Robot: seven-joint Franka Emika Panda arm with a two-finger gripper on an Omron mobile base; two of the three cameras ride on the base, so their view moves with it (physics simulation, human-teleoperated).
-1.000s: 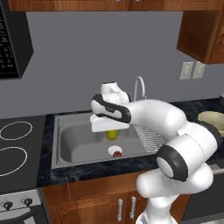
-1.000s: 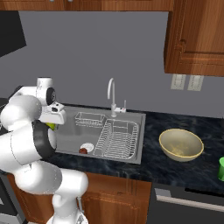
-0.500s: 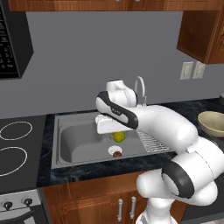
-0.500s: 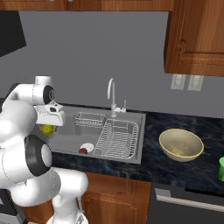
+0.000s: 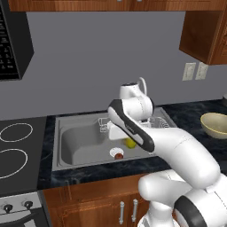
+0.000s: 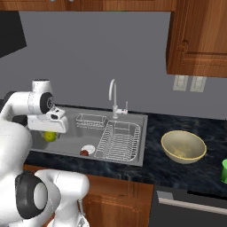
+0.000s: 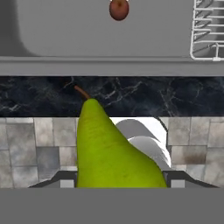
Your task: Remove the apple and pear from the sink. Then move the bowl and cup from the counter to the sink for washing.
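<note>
In the left base view, the white arm reached from the lower right over the wide grey metal sink (image 5: 80, 142), and the small yellow-green pear (image 5: 130, 143) showed just below the hand; the gripper's fingers were hidden behind the arm there, so their grip could not be read from this side. The small round dark red apple (image 5: 118, 156) lay on the basin floor by the drain, near the front wall, and the wide pale yellow-tan bowl (image 5: 215, 124) sat on the dark black speckled stone counter (image 5: 186, 116) to the right of the sink. In the right base view, the pear (image 6: 50, 136) hung under the hand near the sink's left end, the apple (image 6: 84, 153) rested beside the white drain, the bowl (image 6: 183, 146) stood on the counter right of the wire rack (image 6: 119, 141), and the small bright green cup (image 6: 224, 170) stood at the far right edge. In the hand view, the two-finger gripper (image 7: 120, 181) pinched the pear (image 7: 109, 151) between its dark tips, stem pointing away, with the counter's front strip and grey floor tiles behind it, and the apple (image 7: 118, 9) lay in the sink beyond
</note>
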